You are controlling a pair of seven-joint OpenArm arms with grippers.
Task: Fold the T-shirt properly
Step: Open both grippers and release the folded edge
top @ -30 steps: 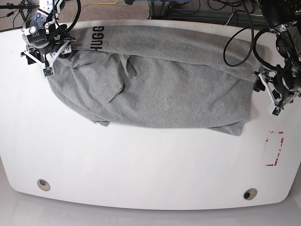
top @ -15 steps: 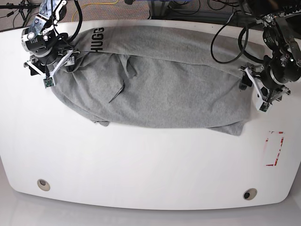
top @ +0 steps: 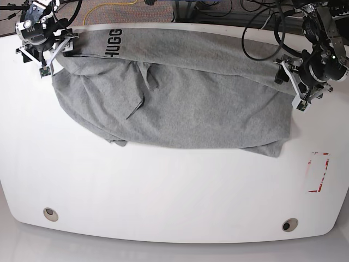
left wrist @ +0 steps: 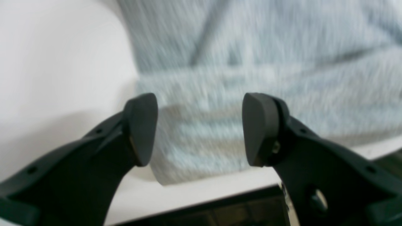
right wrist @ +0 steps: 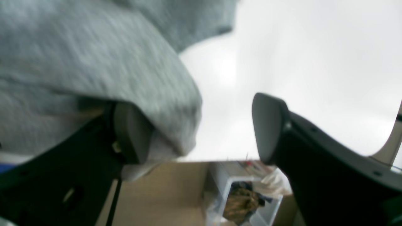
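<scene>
Showing bright, even light from above over the white table (top: 163, 191), with soft shadows only. Glaring a little at the near edge. Blurring strongly in both wrist views, smearing the T-shirt (left wrist: 251, 62) cloth; bending slightly at the table corners.

You see the heather-grey T-shirt (top: 180, 101) lying rumpled across the table's far half, black lettering showing near its far-left edge.

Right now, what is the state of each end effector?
Left end effector: open, holding nothing.
Right end effector: open, T-shirt fabric between its fingers, not clamped.
</scene>
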